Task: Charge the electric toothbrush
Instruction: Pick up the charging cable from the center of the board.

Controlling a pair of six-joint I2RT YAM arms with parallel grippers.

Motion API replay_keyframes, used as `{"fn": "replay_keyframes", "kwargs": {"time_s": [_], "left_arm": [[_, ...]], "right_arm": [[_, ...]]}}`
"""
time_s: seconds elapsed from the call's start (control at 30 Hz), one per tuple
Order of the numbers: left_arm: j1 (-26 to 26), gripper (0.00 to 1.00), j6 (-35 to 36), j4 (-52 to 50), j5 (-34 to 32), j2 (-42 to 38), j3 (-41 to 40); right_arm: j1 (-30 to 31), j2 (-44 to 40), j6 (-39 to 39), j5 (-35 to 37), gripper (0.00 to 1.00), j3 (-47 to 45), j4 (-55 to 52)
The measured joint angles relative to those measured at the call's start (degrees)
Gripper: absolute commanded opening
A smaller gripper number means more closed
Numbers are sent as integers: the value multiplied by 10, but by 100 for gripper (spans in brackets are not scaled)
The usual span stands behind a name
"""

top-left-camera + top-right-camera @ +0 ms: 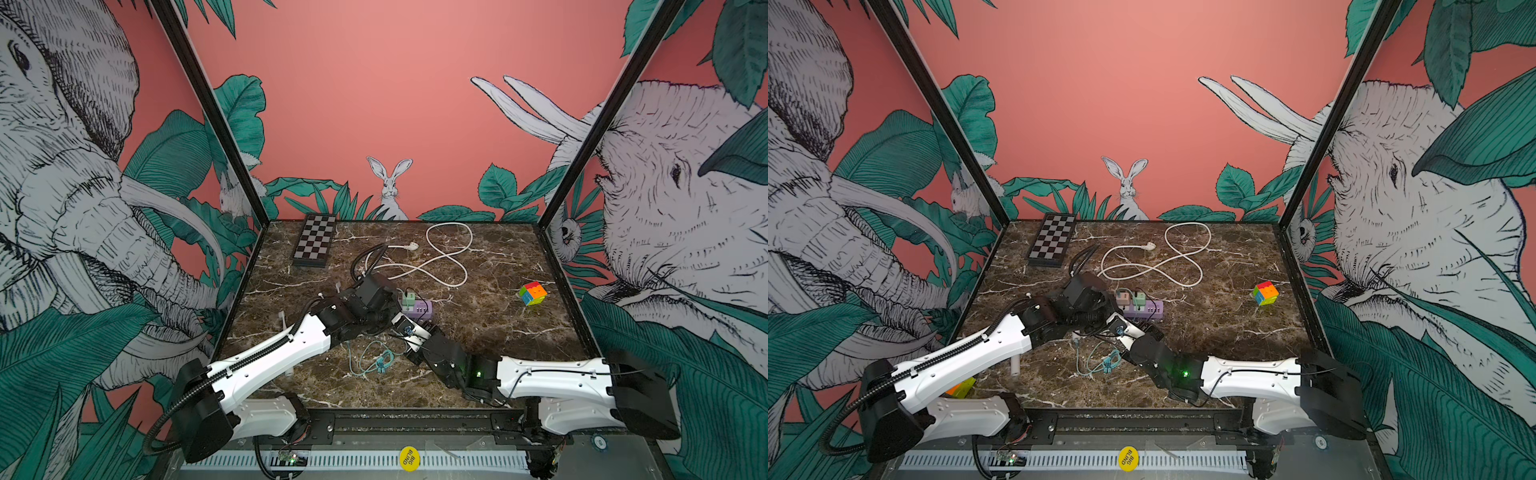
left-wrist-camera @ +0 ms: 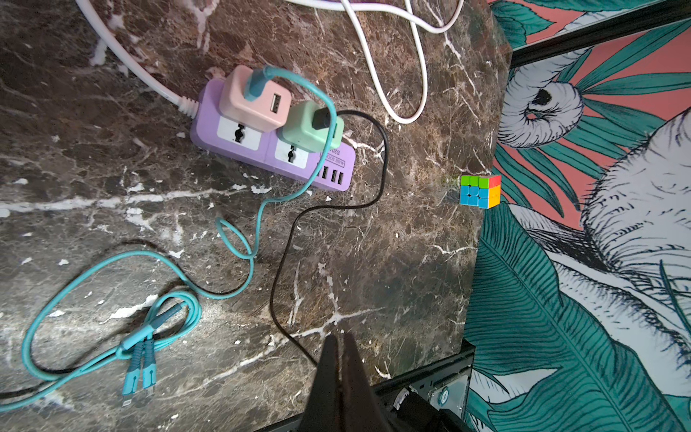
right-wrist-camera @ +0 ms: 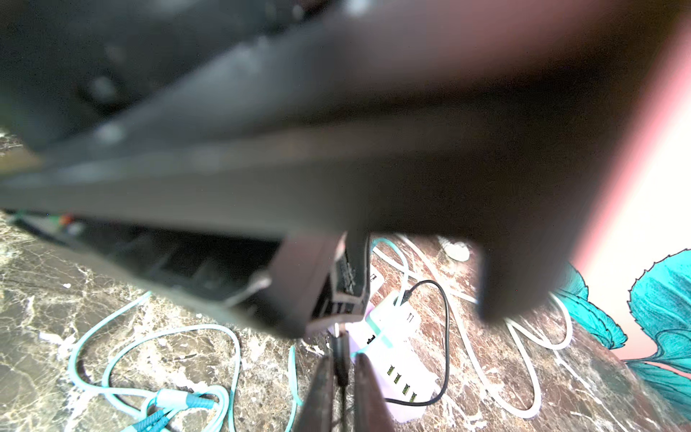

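Note:
My right gripper (image 3: 342,359) is shut on the plug (image 3: 340,349) of a thin black cable (image 2: 381,157). That cable runs from a green adapter (image 2: 312,125) on the purple power strip (image 2: 239,149). The plug's metal tip points at a dark body with a pale slotted end (image 3: 336,308), part of my left gripper, just beyond it. In both top views the white and black body (image 1: 417,330) (image 1: 1131,328) is part of my right gripper. My left gripper (image 2: 338,336) is shut above the table, and nothing shows between its jaws.
A teal cable (image 2: 112,336) lies coiled near the front and is plugged into a pink adapter (image 2: 258,99). The strip's white cord (image 1: 451,253) loops at the back. A colour cube (image 1: 533,293) sits on the right. A chessboard (image 1: 314,241) lies at the back left.

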Motion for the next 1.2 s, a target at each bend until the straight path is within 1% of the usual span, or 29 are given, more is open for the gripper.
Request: {"fn": "replay_keyframes", "kwargs": {"time_s": [0.23,0.3,0.33,0.4,0.53,0.63,0.73,0.8,0.9,0.97,1.2], "left_arm": [[1,0,-2,-4,-2,-1,0],[1,9,-2,-4,-2,-2,0],[1,9,-2,-4,-1,-2,0],[1,9,-2,-4,-1,-3,0],[1,0,-3,-4,0,-8,0],[3,0,-5,-4,0,-13,0],[3,0,-6,-3,0,-15,0],[4,0,-7,-2,1,-15,0],[4,0,-7,-1,5,-19,0],[4,0,-7,-1,6,-22,0],[4,0,-8,-1,8,-23,0]], "right_arm": [[2,0,-6,4,0,0,-2],[2,-1,-6,4,0,0,-2],[2,-1,-6,4,0,0,-2],[2,-3,-6,4,0,0,-3],[2,-9,-6,2,0,0,-5],[2,-12,-6,1,0,0,-5],[2,-20,-5,2,21,-9,0],[2,-30,-2,1,39,-24,-1],[1,-41,-3,-2,53,-49,-7],[1,-43,-7,-12,57,-59,-9],[1,-42,-37,-16,60,-68,6]]}}
